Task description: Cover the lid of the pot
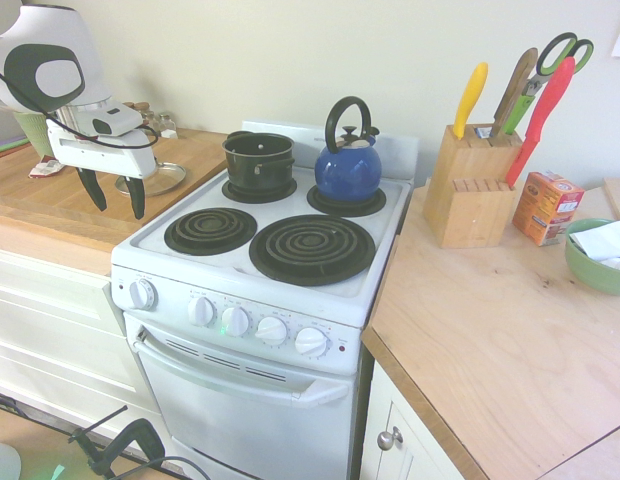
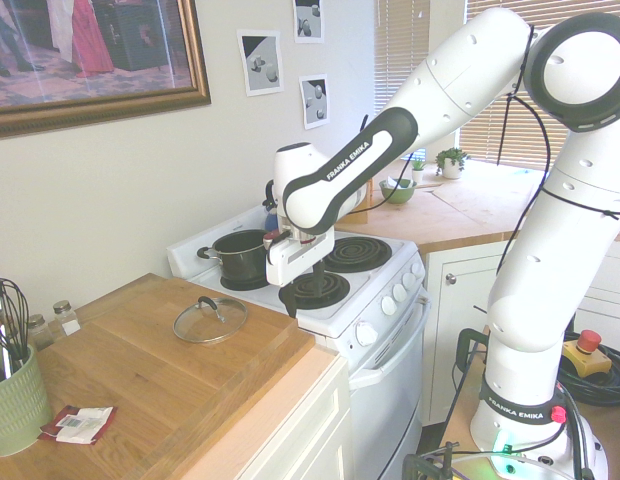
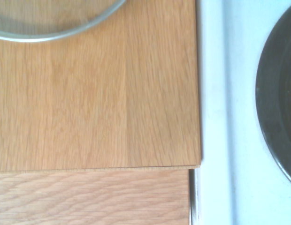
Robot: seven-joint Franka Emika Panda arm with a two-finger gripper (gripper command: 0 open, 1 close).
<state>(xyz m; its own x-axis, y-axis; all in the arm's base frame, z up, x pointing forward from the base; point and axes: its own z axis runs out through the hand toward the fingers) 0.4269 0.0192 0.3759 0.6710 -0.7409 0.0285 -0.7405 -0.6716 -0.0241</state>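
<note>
Glass, steel-rimmed, the round lid (image 2: 210, 319) lay flat on the wooden tabletop (image 2: 140, 380) near its stove-side edge — the tool (image 1: 114, 194) hung above, black fingers spread, empty; the dark cylindrical pot (image 1: 258, 160) sat on a rear coil.

Exteriors face stove (image 1: 280, 235) from opposite sides; wrist close, downward.

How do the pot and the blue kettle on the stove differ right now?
The pot is dark, cylindrical and open-topped; the kettle is blue, rounded and closed, with a black loop handle. The pot has short side handles instead. Both sit on rear burners of the stove.
</note>
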